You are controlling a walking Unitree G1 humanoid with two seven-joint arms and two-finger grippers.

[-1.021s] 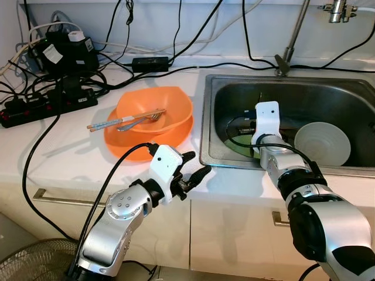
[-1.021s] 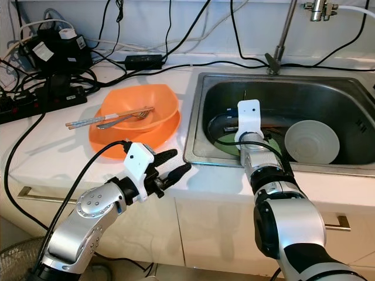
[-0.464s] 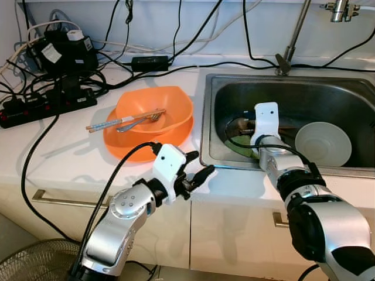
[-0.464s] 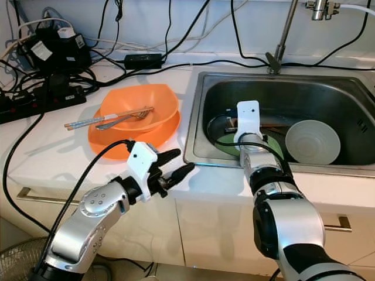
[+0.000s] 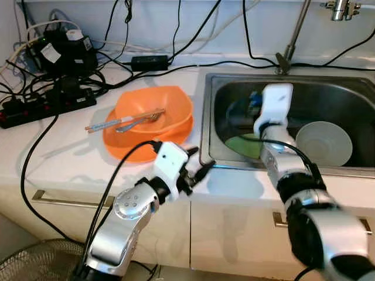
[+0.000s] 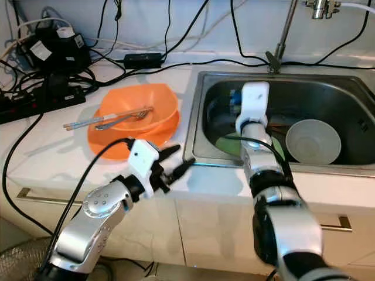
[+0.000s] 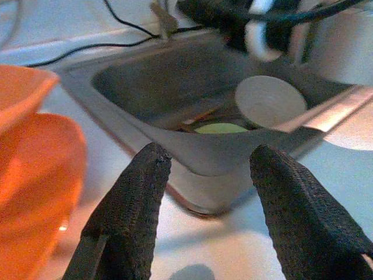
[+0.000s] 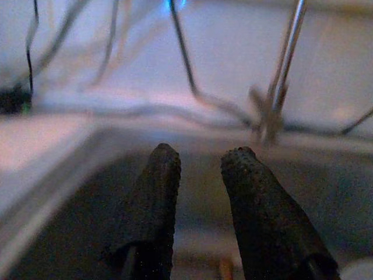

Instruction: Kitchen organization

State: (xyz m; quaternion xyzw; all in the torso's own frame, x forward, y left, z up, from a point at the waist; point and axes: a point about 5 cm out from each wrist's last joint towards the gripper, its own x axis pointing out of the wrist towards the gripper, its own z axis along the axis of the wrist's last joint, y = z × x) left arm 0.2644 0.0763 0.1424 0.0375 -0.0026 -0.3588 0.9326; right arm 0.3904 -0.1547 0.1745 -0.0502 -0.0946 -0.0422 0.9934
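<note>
An orange bowl [image 5: 167, 108] sits on an orange plate [image 5: 126, 146] on the white counter, with chopsticks [image 5: 111, 122] and a fork [image 5: 140, 121] lying in the bowl. In the steel sink [image 5: 234, 88] lie a green plate [image 5: 246, 145] and a pale bowl [image 5: 323, 143]. My left gripper [image 5: 196, 168] hovers open and empty over the counter's front edge, by the sink's near left corner. My right gripper [image 8: 201, 192] is raised above the sink floor, its fingers slightly apart with nothing between them; its white wrist mount [image 5: 275, 104] is blurred.
Power strips [image 5: 50, 102], a black adapter [image 5: 150, 63] and tangled cables crowd the counter's back left. The faucet stem [image 5: 293, 35] rises behind the sink. A cabinet handle [image 5: 64, 199] runs under the counter edge, and a fan grille [image 5: 35, 260] stands on the floor.
My right arm has lifted up from just above the green plate and now points toward the sink's back wall. The left gripper has edged closer to the sink's corner.
</note>
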